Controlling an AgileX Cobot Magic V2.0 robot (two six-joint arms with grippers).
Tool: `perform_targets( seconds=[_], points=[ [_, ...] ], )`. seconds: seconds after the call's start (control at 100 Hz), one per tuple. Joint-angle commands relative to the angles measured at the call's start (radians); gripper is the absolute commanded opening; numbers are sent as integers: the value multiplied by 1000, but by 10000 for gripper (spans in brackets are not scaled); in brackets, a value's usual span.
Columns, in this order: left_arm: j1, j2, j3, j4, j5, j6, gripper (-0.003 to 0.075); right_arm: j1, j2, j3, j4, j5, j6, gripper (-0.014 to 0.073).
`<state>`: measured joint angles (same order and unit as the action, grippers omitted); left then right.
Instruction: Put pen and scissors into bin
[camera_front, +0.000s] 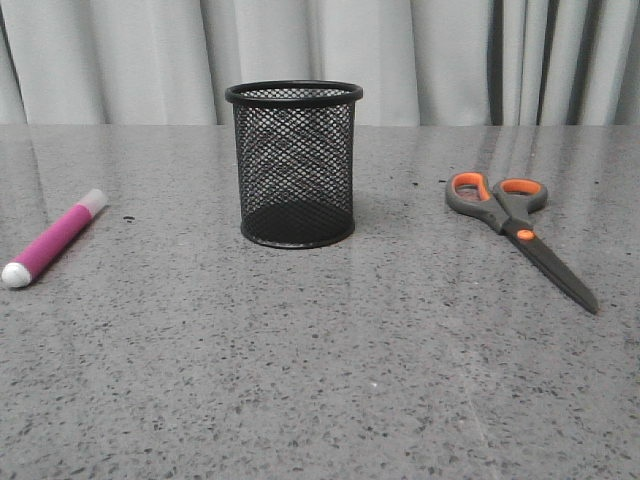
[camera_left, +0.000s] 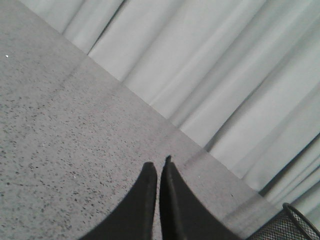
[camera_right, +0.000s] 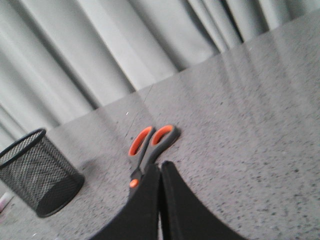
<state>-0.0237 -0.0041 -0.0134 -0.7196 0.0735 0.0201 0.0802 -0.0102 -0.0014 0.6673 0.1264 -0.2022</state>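
Right gripper (camera_right: 160, 167) closed, empty, hovering short of scissors (camera_front: 515, 228); blades pointing toward bench's front-right corner, handles facing bin (camera_front: 294, 165).

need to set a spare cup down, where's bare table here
The whole near strip of the table is bare, in front of the pen, bin and scissors. The gaps between pen and bin, and between bin and scissors, are also free.

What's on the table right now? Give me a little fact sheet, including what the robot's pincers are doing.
bin: black mesh bin, upright, mid-table, empty
pen: pink pen lying left of the bin
scissors: scissors lying closed, right of the bin
left pincer: left pincer shut, holding nothing
right pincer: right pincer shut, short of the scissors
task progress: nothing in the bin yet
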Motion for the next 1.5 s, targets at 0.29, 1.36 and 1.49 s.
perform_targets(
  seconds=[0.29,1.36,1.49],
  points=[
    [0,286,-411,258,388,36,-20,-5,335,-367,-108,265,-20,-55],
    [0,976,-789,44,719,432,418,-5,743,-639,-100,407,-97,308],
    [-15,1041,-828,44,719,448,398,-5,770,-640,-100,402,-110,308]
  ],
)
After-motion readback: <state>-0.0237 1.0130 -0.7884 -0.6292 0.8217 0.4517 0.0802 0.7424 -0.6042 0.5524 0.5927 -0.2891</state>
